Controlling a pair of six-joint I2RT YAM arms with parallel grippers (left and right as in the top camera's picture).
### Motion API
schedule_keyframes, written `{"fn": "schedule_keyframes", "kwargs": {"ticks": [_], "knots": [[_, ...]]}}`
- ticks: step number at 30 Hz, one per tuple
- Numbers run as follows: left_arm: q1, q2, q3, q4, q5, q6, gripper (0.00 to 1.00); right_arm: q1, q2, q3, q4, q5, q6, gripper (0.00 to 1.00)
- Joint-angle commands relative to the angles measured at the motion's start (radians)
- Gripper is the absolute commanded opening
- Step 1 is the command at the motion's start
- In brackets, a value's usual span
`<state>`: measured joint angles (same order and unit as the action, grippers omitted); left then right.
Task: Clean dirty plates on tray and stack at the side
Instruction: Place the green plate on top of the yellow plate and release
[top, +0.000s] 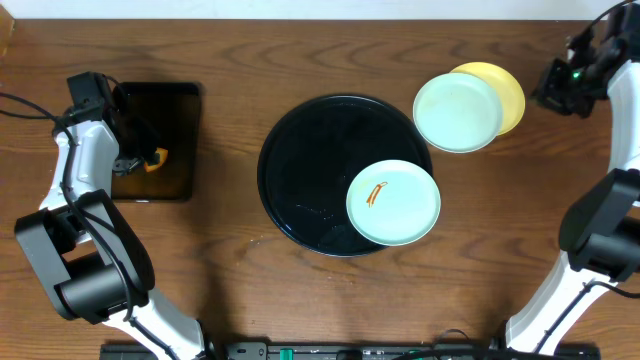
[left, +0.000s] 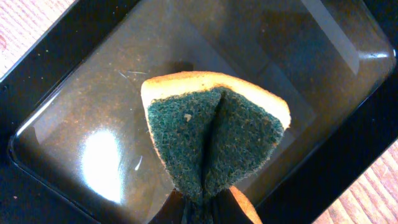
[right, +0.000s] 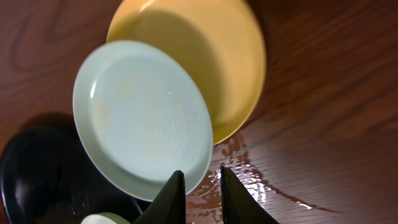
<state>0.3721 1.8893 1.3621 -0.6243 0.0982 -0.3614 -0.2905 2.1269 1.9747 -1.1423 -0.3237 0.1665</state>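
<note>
The left gripper (left: 205, 210) pinches a folded green-and-yellow sponge (left: 214, 134) over the rectangular black tray (left: 74, 81) beneath it. The right gripper (right: 200, 186) is empty, its fingers a narrow gap apart above the table (right: 323, 124). Just ahead of it a mint plate (right: 140, 115) overlaps the yellow plate (right: 217, 56). Farther off, a streaked mint plate (top: 393, 202) rests at the round tray's (top: 300, 160) edge.

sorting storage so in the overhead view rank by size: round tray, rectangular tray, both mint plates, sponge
1. round tray
2. rectangular tray
3. streaked plate and other mint plate: they look alike
4. sponge, only partly visible
</note>
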Motion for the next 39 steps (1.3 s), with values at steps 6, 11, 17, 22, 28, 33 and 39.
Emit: {"fn": "schedule_keyframes", "kwargs": {"ticks": [6,11,17,22,28,33,39], "knots": [[0.005,0.000,-0.017,-0.006,-0.013,0.014,0.09,0.208,-0.011,-0.124,0.089,0.080,-0.039,0.17],[0.005,0.000,-0.017,-0.010,-0.012,0.014,0.09,0.291,0.014,-0.137,0.118,0.341,0.129,0.01],[0.005,0.000,-0.017,-0.018,-0.013,0.014,0.09,0.233,0.021,-0.137,0.199,0.343,0.160,0.01],[0.005,0.000,-0.017,-0.021,-0.012,0.014,0.09,0.190,0.053,-0.137,0.208,0.324,0.158,0.01],[0.005,0.000,-0.017,-0.026,-0.013,0.014,0.09,0.192,0.114,-0.137,0.227,0.293,0.143,0.01],[0.005,0.000,-0.017,-0.027,-0.013,0.014,0.09,0.187,0.159,-0.137,0.254,0.320,0.144,0.01],[0.005,0.000,-0.017,-0.029,-0.013,0.014,0.09,0.166,0.175,-0.130,0.263,0.368,0.148,0.01]]}}
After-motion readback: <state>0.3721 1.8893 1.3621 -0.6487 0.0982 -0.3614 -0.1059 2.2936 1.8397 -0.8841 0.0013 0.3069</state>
